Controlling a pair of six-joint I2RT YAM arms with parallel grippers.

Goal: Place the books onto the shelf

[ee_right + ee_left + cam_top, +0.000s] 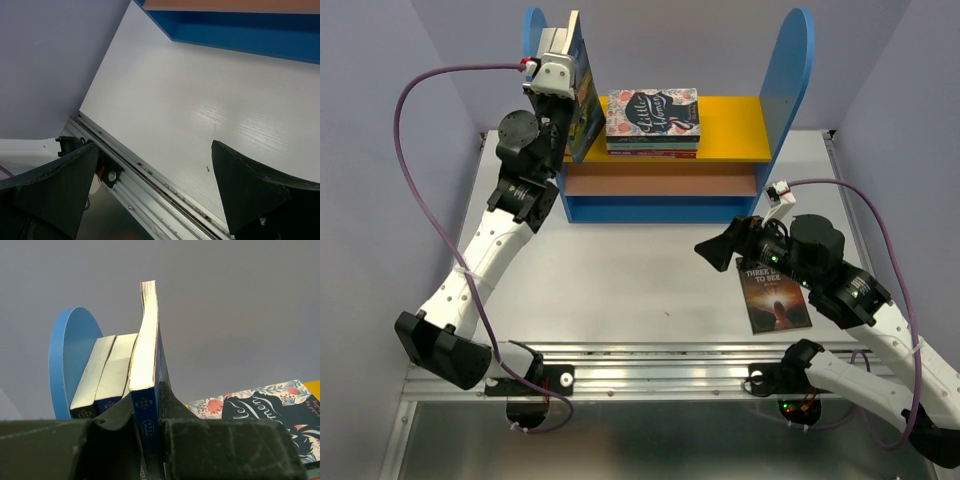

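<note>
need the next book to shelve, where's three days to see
Top view: the book lies flat on the table, right side, beside the open right gripper.

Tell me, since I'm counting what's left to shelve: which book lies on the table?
Three Days to See, flat on the table by the right pincer; the others stand or lie stacked at the shelf.

**Left arm** (485,262) and **right arm** (885,335): white tubular links joined by rounded black joint housings, each rising from a black base (532,385). A purple cable (413,190) loops out from each wrist; the plug on the left one is red. **Left gripper** (565,45): white block body. **Right gripper** (155,150): dark, matte, wedge-shaped fingers (250,190). A small green light (772,258) glows on the right arm.
</note>
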